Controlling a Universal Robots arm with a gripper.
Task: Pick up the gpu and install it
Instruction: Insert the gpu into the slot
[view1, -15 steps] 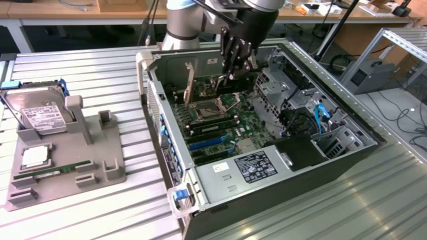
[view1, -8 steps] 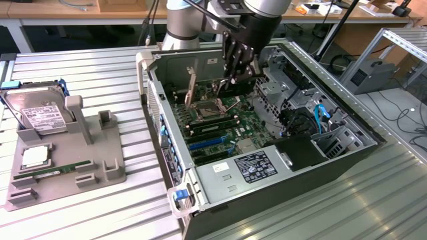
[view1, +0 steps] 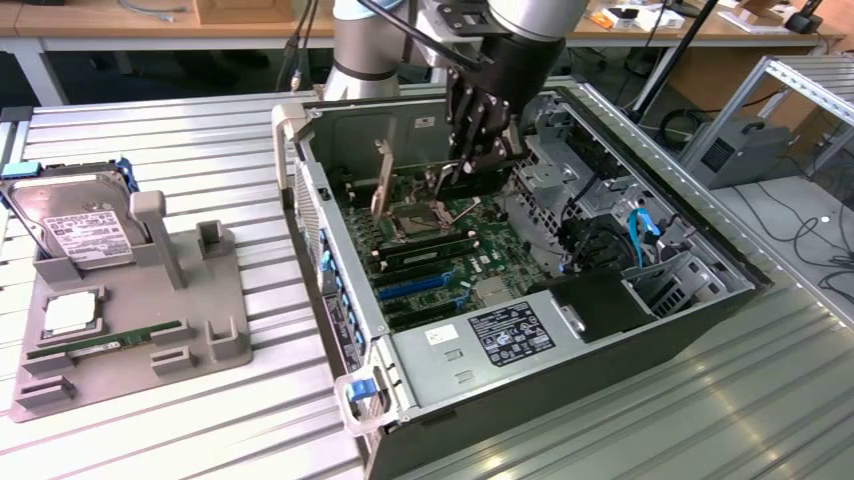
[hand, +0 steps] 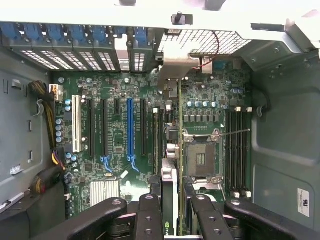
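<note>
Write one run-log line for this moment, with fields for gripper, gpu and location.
gripper: shut on gpu | gpu: held edge-on, upright | location: inside open computer case, above motherboard, beside CPU socket

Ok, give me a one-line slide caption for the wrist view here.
Pincer holding the gpu edge-on above the motherboard inside the open PC case, beside the empty CPU socket.

The end effector (hand: 171, 210) grips the gpu (hand: 170, 190) edge-on between its two black fingers (hand: 149, 215), directly above the motherboard (hand: 115, 145). The card runs ahead of the fingers toward the slot covers (hand: 80, 57) at the case wall. The blue slot (hand: 130, 127) lies beside the card, the open processor socket (hand: 201, 157) on its other side.
</note>
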